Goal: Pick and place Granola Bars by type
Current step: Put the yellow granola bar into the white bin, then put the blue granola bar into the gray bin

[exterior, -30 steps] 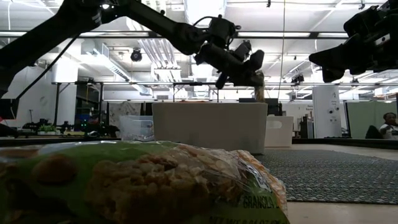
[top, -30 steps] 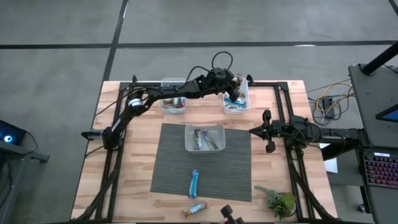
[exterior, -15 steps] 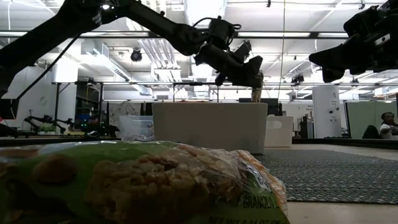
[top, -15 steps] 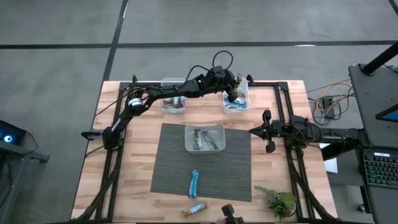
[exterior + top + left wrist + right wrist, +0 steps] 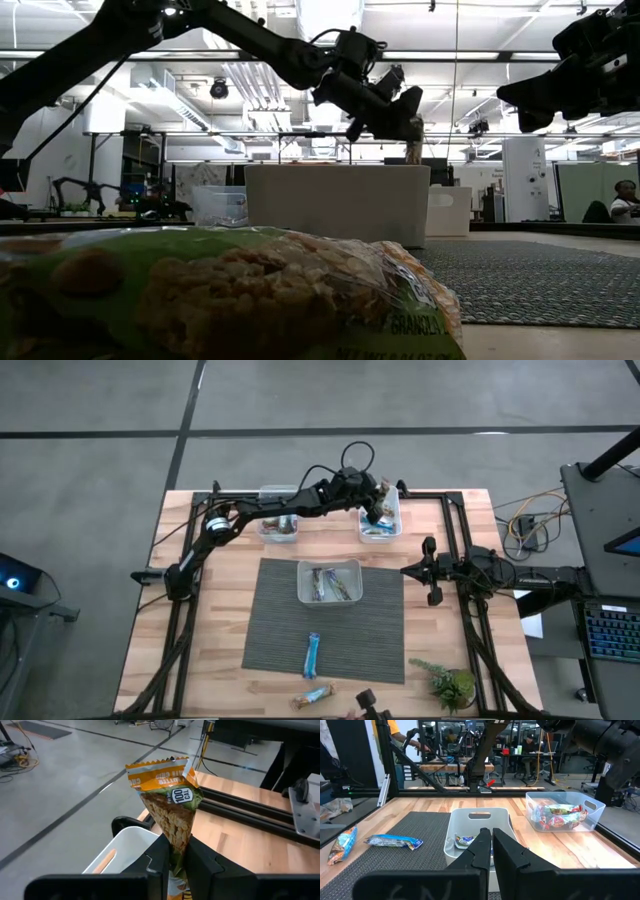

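Note:
My left gripper reaches over the far right tub and is shut on a green and orange granola bar; the low view shows this bar under the fingers. Some blue bars lie in that tub. The far left tub holds red and tan bars. A blue bar lies flat on the mat, and another bar lies near the table's front edge. My right gripper waits shut at the table's right side. My left gripper pinches the bar's middle part between its two fingers, flat faces against the pads. The fingers come nearly level from the table's left. The orange crimped end sticks out past the fingers, and the bar is lifted clear above the far right tub.
A white tub with a few bars stands on the grey mat mid-table. A small green plant sits at the near right corner. One bar lies right before the low camera. Black frame rails run along the table's edges.
My left gripper has rolled slightly about its own pointing line with the bar, staying in place above the far right tub.

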